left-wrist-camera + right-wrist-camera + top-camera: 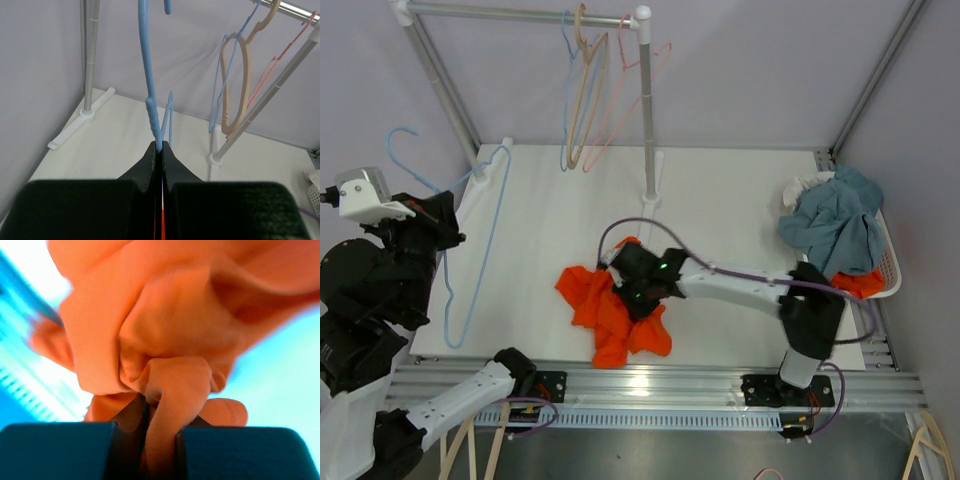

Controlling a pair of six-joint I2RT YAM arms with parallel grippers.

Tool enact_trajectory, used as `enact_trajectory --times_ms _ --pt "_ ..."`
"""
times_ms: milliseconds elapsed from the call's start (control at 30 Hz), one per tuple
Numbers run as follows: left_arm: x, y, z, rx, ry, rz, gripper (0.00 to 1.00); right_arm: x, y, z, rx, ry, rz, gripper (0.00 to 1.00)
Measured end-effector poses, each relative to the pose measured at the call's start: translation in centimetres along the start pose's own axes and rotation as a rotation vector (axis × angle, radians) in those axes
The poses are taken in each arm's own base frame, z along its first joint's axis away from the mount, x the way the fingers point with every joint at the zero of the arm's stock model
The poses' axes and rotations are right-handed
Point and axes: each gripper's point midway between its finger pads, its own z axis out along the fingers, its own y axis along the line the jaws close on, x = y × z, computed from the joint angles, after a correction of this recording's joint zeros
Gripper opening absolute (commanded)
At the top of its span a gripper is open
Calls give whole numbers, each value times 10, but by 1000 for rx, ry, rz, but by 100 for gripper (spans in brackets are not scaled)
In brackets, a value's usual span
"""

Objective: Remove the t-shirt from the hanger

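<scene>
An orange t-shirt [615, 315] lies crumpled on the white table near its front middle. My right gripper [632, 287] is over it and shut on a fold of the orange cloth [172, 390], which fills the right wrist view. A light blue hanger [480, 240] stands free of the shirt at the table's left edge. My left gripper [438, 218] is shut on the hanger's thin bar [152, 100], which rises from between the jaws [161, 146] in the left wrist view.
A metal rack [642, 100] at the back holds several empty hangers [585, 90], tan, blue and pink. They also show in the left wrist view [235, 85]. A white basket [885, 260] at the right holds blue, white and orange clothes [835, 225].
</scene>
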Motion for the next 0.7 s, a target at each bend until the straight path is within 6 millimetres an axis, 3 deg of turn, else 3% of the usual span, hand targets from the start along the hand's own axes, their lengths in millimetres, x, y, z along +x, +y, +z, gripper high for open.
enact_trajectory --times_ms 33,100,200,267,367,467,567,700 --pt "-2 0 1 -4 -6 3 1 -1 -7 -24 12 -43 31 0" --pt "-5 1 2 -13 -21 6 1 -21 -28 -77 46 -191 103 0" --pt "-10 1 2 -14 -38 3 1 -58 -93 -185 178 -534 292 0" --pt "-11 1 3 -16 -42 5 1 -60 -145 -253 286 -724 439 0" --pt "-12 2 3 -21 -45 14 1 -37 -214 -340 489 -917 642 0" --pt "-16 5 4 -41 -55 23 1 -21 -253 -400 644 -1003 754 0" --pt "-21 9 8 -88 -64 39 1 -11 -275 -438 735 -1039 819 0" --pt "-22 7 19 -126 -76 67 1 16 -299 -462 842 -1052 908 0"
